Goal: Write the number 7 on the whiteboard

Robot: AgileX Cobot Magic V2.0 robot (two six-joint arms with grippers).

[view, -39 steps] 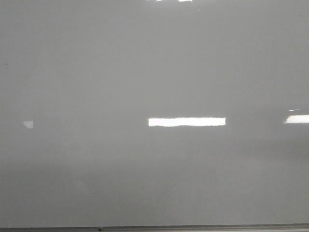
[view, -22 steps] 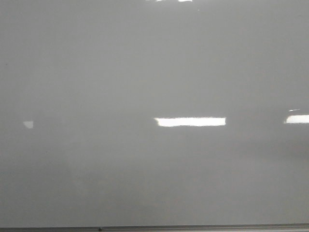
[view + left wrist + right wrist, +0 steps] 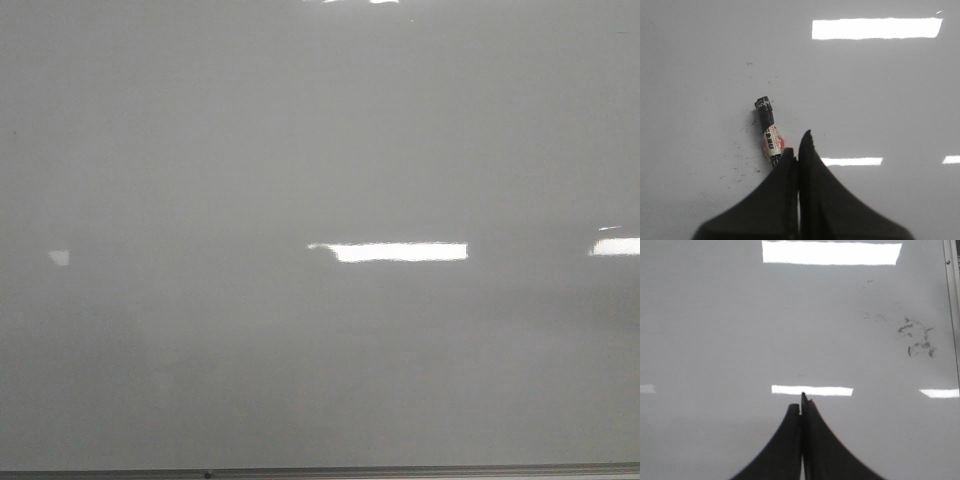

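The whiteboard (image 3: pixel 300 150) fills the front view, pale grey and glossy, with no number 7 on it. Neither gripper shows in that view. In the left wrist view my left gripper (image 3: pixel 799 146) is shut just above the board (image 3: pixel 880 90). A marker (image 3: pixel 769 131) with a black cap and a white-and-red label lies on the board, its near end hidden under the left finger and not between the jaws. In the right wrist view my right gripper (image 3: pixel 801 403) is shut and empty over bare board (image 3: pixel 715 330).
A thin metal edge (image 3: pixel 400 470) runs along the board's bottom. Bright glare bars (image 3: pixel 400 252) lie on the surface. Dark ink smudges (image 3: pixel 917 337) sit near a metal frame strip (image 3: pixel 952 315) in the right wrist view. Small specks (image 3: pixel 740 160) surround the marker.
In the front view the left end of the central glare bar has shrunk and dimmed, as if something is shading it. Nothing else on the board has changed.
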